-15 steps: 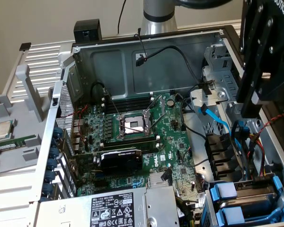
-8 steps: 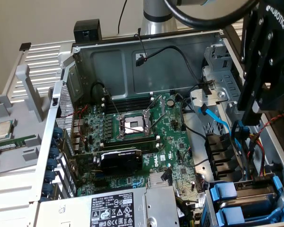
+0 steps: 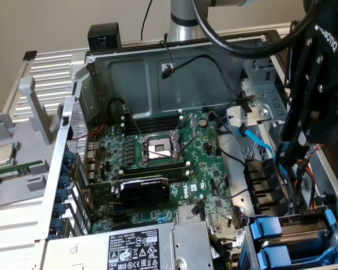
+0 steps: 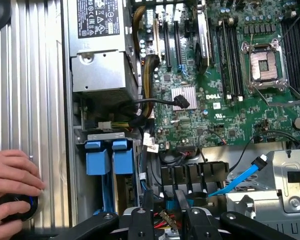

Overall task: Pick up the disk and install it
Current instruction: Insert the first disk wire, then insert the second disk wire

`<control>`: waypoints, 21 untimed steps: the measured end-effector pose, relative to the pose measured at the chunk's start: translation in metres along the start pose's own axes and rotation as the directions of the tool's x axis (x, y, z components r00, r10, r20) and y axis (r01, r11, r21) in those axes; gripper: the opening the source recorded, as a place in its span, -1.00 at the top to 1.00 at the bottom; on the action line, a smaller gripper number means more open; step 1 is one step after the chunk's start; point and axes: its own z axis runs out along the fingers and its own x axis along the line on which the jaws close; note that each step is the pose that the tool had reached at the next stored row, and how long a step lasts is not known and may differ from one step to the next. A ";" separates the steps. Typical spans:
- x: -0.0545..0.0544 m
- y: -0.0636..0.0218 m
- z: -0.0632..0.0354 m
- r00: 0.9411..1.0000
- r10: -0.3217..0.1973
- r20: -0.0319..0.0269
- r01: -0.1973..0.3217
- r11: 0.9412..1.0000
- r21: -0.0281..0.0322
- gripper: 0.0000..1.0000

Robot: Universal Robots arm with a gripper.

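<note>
**Disk seated in the drive cage; jaws spread and empty close by.**

Reading the exterior view from its left, you have a loose processor chip (image 3: 3, 154) outside the case, then the motherboard (image 3: 214, 169). At lower right is the disk (image 3: 270, 229), judged to be the blue-framed drive nearer the board. A similar drive (image 3: 273, 257) sits just beside it, so that identification is not certain. The disk's long axis runs across the view, with its blue end facing the power supply (image 3: 135, 247). Expect a stiff, fairly heavy, shock-sensitive unit in a plastic frame that will flex. You should take it by the blue end, squarely. The gripper (image 4: 165, 214) hangs near the cage, jaws apart, with only loose wires showing between them.
</note>
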 end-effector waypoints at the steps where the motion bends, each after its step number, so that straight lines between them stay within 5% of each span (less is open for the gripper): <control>1: 0.000 -0.0002 0.0013 1.000 0.000 0.000 0.000 1.000 -0.002 0.39; 11: -0.002 -0.0015 0.0111 1.000 -0.001 -0.002 0.001 1.000 -0.022 0.39; 21: -0.008 -0.0035 0.0148 1.000 0.000 -0.003 0.000 0.999 -0.035 0.39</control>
